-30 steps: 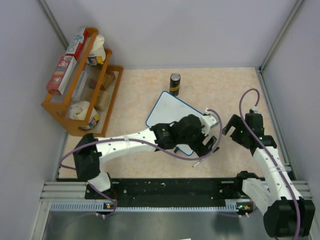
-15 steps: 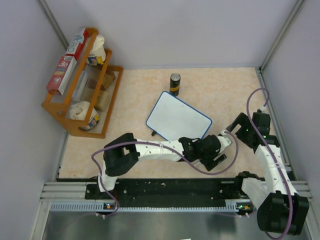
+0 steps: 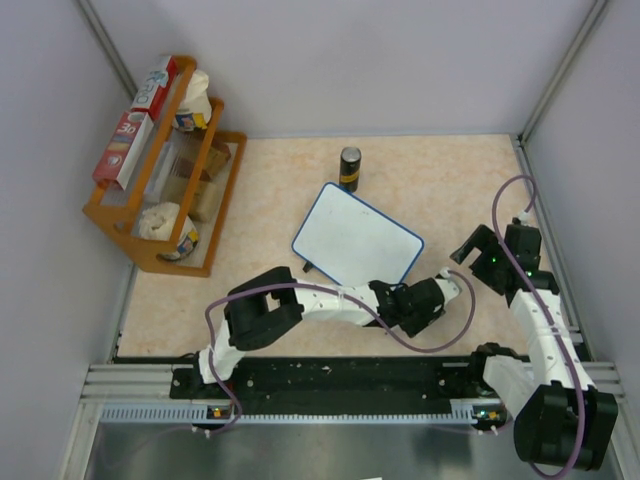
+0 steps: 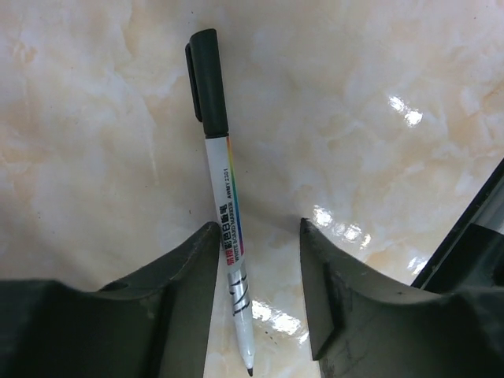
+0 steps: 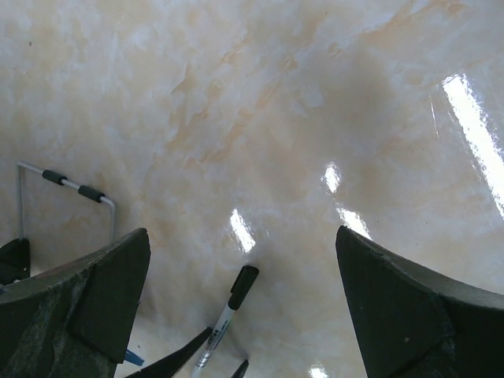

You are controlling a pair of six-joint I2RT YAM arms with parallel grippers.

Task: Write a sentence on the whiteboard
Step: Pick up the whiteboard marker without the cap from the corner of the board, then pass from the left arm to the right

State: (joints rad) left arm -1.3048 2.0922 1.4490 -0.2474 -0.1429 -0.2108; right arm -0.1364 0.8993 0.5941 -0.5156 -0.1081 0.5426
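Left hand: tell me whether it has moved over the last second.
Yes. The left hand has come off the whiteboard toward the arms' bases and now sits just clear of its near edge, over the marker.

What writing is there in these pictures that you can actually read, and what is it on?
"AWMY 2301": on the white barrel of the pen.
"WHITE BOARD MARKER": small print lower on the same pen, beside characters too small to read.
On the boxes at far left: print too blurred to read.
On the can: label unreadable.
On the whiteboard: no writing shows.
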